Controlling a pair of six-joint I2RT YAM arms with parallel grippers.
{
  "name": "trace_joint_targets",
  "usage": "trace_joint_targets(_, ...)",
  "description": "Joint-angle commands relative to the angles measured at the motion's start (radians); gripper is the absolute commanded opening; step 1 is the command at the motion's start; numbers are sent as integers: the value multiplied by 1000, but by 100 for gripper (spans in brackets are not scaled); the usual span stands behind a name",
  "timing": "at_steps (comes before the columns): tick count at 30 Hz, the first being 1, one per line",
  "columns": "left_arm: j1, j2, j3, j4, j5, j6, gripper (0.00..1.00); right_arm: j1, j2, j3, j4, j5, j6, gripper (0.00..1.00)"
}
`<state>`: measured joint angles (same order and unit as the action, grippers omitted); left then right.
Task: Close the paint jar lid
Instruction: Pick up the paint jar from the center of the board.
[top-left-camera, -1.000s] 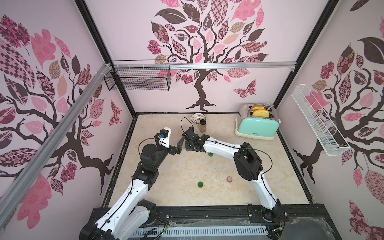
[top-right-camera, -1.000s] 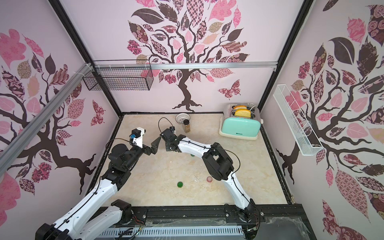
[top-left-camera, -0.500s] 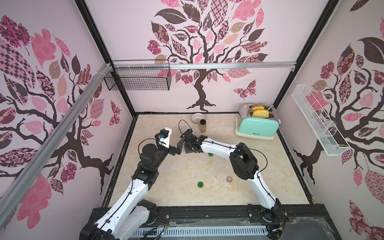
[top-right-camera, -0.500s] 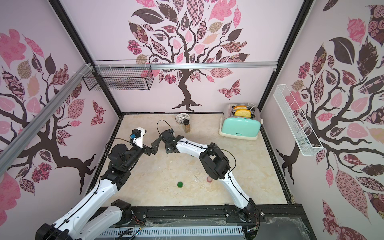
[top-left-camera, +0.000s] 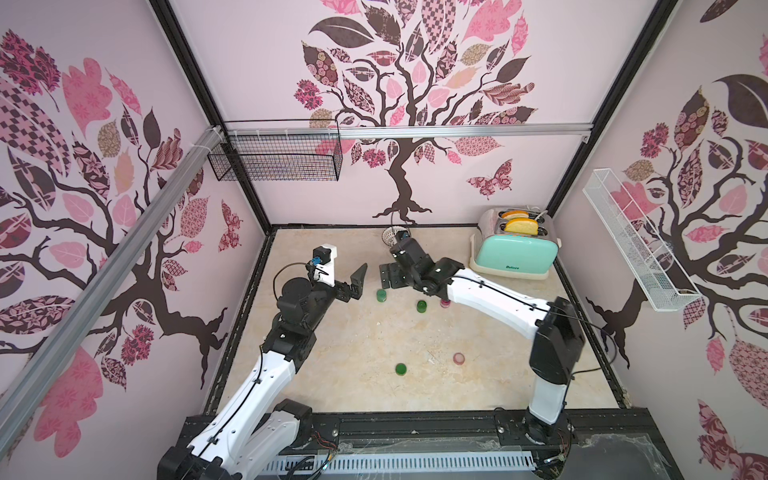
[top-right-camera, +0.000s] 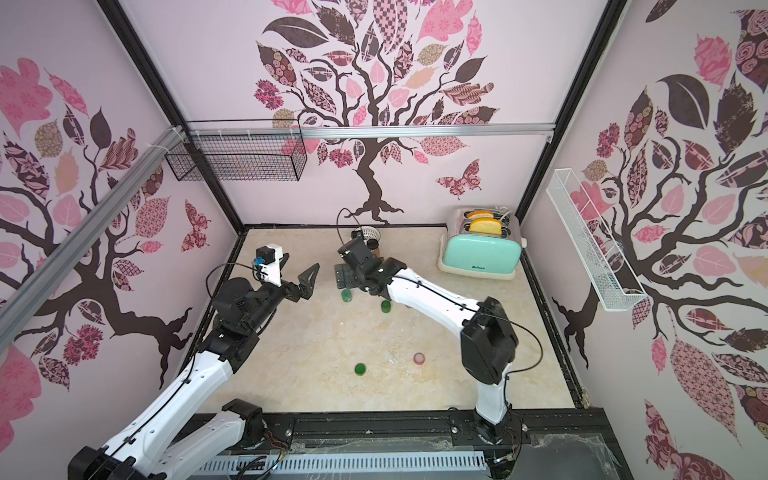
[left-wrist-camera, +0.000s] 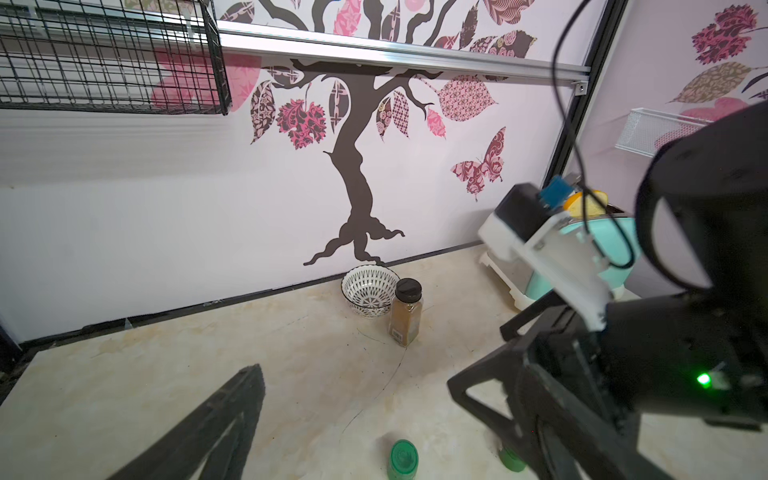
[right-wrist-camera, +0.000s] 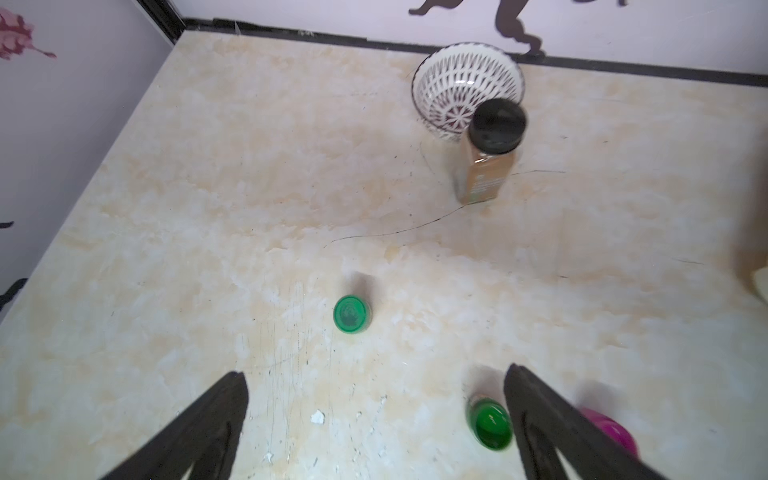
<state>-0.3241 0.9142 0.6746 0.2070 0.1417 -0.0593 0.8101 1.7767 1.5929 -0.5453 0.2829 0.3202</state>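
right hand (right-wrist-camera: 376, 371) wide open | green jar (right-wrist-camera: 352, 314) apart, untouched | table (right-wrist-camera: 166, 208) edge distant

left gripper (top-left-camera: 347, 271) splayed, right gripper (right-wrist-camera: 376, 372) splayed

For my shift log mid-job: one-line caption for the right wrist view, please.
Right claw open above the table: a lidded green jar ahead, an open green jar by one finger.
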Motion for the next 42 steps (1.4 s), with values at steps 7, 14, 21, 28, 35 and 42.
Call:
trace_joint_targets(7, 3, 39, 17, -37, 191, 46, 98, -70, -61, -166, -126, -57, 4, 86)
trace_joint_targets(14, -23, 91, 27, -37, 334, 83, 98, -72, 57, -149, -162, -83, 33, 86)
trace_joint_targets(21, -82, 104, 29, -75, 318, 110, 98, -76, 163, -106, -185, -74, 50, 78)
trace_joint_targets(28, -82, 104, 40, -103, 307, 128, 98, -79, 222, -76, -174, -89, 60, 65)
trace_joint_targets(35, -82, 97, 36, -103, 308, 131, 98, -80, 277, -33, -194, -85, 65, 55)
trace_joint_targets(42, -83, 101, 39, -106, 312, 133, 98, -83, 301, -27, -203, -63, 73, 50)
